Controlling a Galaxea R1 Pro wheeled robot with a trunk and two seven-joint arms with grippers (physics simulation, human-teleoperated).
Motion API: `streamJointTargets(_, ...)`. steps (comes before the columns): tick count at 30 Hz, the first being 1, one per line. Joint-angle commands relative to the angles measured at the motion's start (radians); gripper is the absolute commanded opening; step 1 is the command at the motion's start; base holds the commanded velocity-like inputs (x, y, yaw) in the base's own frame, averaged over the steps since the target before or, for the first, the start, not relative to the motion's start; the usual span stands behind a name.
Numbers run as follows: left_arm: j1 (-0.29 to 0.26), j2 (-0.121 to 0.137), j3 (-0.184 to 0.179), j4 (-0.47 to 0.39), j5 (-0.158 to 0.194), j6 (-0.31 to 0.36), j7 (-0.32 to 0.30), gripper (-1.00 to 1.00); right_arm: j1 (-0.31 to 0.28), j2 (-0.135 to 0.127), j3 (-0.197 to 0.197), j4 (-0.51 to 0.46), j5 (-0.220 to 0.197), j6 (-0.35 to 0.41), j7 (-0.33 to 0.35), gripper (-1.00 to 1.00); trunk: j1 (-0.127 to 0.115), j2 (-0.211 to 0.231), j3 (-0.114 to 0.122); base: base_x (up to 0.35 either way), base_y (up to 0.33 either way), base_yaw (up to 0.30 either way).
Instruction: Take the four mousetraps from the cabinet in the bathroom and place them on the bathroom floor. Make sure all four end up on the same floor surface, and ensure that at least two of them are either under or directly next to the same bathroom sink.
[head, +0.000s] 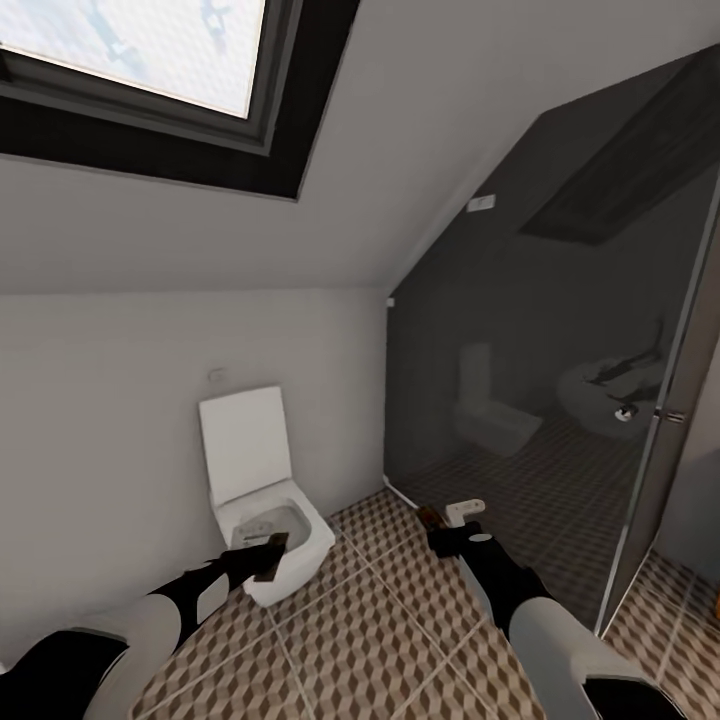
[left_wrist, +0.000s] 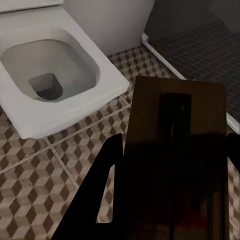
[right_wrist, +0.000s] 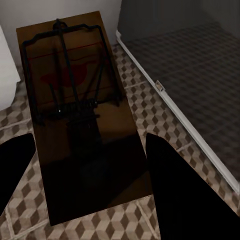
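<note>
While both arms reach forward over the bathroom floor (head: 380, 620) with its brown, beige and white cube-pattern tiles, each gripper carries a mousetrap. In the head view the left gripper (head: 262, 556) is held just in front of a white toilet (head: 270, 520) with its lid raised against the pale wall, and it pinches a small brown mousetrap (head: 272, 556) that hangs in the air over the front rim of the bowl. The left wrist view shows that mousetrap (left_wrist: 175, 165) close up as a dark wooden board between the gripper's black fingers (left_wrist: 102, 190), with the open toilet bowl (left_wrist: 50, 75) and tiled floor (left_wrist: 45, 200) beyond it. The right gripper (head: 447, 523) is raised near the foot of a dark glass shower screen (head: 540, 400), and it pinches a second mousetrap (head: 432, 517), seen at its tip as a small brown piece above the tiles. In the right wrist view this mousetrap (right_wrist: 75, 115) is a brown wooden rectangle with black wire parts and a red mark on top, clamped between the black fingers (right_wrist: 185, 195) above the floor (right_wrist: 145, 120), beside the white threshold strip (right_wrist: 170, 105) of the shower. A skylight (head: 140, 60) is set in the sloped ceiling above.
</note>
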Motion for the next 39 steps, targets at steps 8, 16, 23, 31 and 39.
streamJointTargets(8, -0.001, 0.001, -0.008, 0.002, 0.011, -0.005, 0.000, -1.00, 0.000, -0.001, -0.007, -0.002, 0.008, 0.004, 0.001, -1.00, 0.000, -0.001, -0.001, 0.158, -0.260, 0.258)
streamJointTargets(16, -0.001, 0.000, -0.008, 0.001, 0.011, -0.005, 0.001, -1.00, 0.000, -0.001, -0.007, -0.002, 0.008, 0.003, 0.004, -1.00, 0.000, -0.001, -0.001, 0.159, -0.260, 0.289)
streamJointTargets(23, -0.001, 0.000, -0.008, 0.000, 0.011, -0.005, 0.001, -1.00, 0.000, -0.001, -0.007, -0.002, 0.008, 0.003, 0.004, -1.00, 0.000, -0.001, -0.001, 0.159, -0.260, 0.291)
streamJointTargets(31, -0.001, 0.001, -0.008, 0.001, 0.011, -0.005, 0.001, -1.00, 0.000, -0.001, -0.007, -0.002, 0.007, 0.003, 0.003, -1.00, 0.000, -0.001, -0.001, 0.159, -0.260, 0.291)
streamJointTargets(39, -0.001, 0.002, -0.008, 0.002, 0.011, -0.005, 0.001, -1.00, 0.000, -0.001, -0.007, -0.002, 0.007, 0.003, 0.003, -1.00, 0.000, -0.001, -0.001, 0.159, -0.260, 0.291)
